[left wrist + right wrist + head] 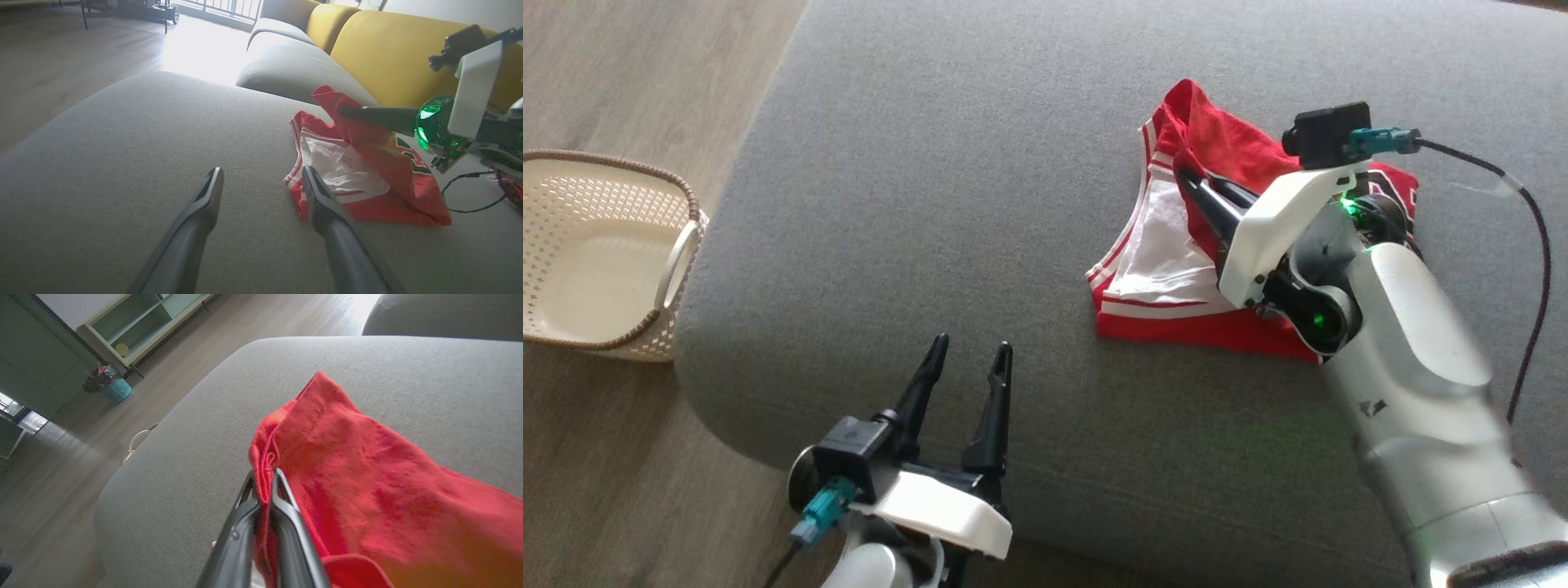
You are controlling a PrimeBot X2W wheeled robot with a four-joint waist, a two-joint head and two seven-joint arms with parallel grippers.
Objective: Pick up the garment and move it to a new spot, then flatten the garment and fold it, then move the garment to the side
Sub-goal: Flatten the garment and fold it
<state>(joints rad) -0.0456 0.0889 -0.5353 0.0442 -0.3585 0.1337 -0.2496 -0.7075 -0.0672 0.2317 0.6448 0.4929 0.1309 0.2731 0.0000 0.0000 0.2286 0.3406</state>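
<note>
Standing at six o'clock in the head view, the left gripper (968, 351) sits over the near edge of a grey sofa seat cushion (980, 180). Its two dark fingers are spread wide, point toward twelve o'clock and hold nothing. At nine o'clock, beside the cushion, a cream perforated basket (605, 245) with a brown rim stands on the wood floor (621, 73).

Farther in, at two o'clock from the left gripper and well apart from it, the task's garment, a red jersey (1168, 269) with red-and-white striped trim, lies crumpled on the cushion. Its white inner face is turned up on the nine o'clock side. The left wrist view shows a small white label (347, 161) on that face and black lettering (412, 163) on the red outer cloth.

The right gripper (1186, 175) reaches in from four o'clock, its fingers drawn narrow and pinched on a red fold of the jersey. In the right wrist view the cloth is caught between the fingertips. In the left wrist view the pinched fold stands raised above the cushion while the remainder of the jersey rests on it. A black cable (1535, 245) trails from the right wrist camera along the three o'clock edge.

Beyond the jersey, at one o'clock in the left wrist view, rises a yellow sofa backrest (388, 53).
</note>
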